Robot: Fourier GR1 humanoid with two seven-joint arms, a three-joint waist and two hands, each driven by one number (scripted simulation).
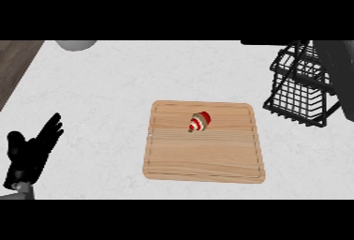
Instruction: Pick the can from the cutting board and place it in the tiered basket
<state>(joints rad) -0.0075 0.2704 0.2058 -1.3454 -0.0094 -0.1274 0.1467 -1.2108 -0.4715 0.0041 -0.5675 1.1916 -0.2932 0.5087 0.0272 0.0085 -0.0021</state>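
One red-and-white can (199,121) lying on grained wooden cutting board (204,159), black wire tiered basket (298,89), left hand (31,150) open, empty

You see a can (199,122) banded red and white with a tan end, lying on a light wooden cutting board (207,159) with fine grain lines. The tiered basket (298,89) is black wire (open grid). Your left hand (31,150) is black; the counter (104,93) is mottled white.

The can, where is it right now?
In the head view the can lies on its side on the cutting board, in its upper middle, left of the tiered basket.
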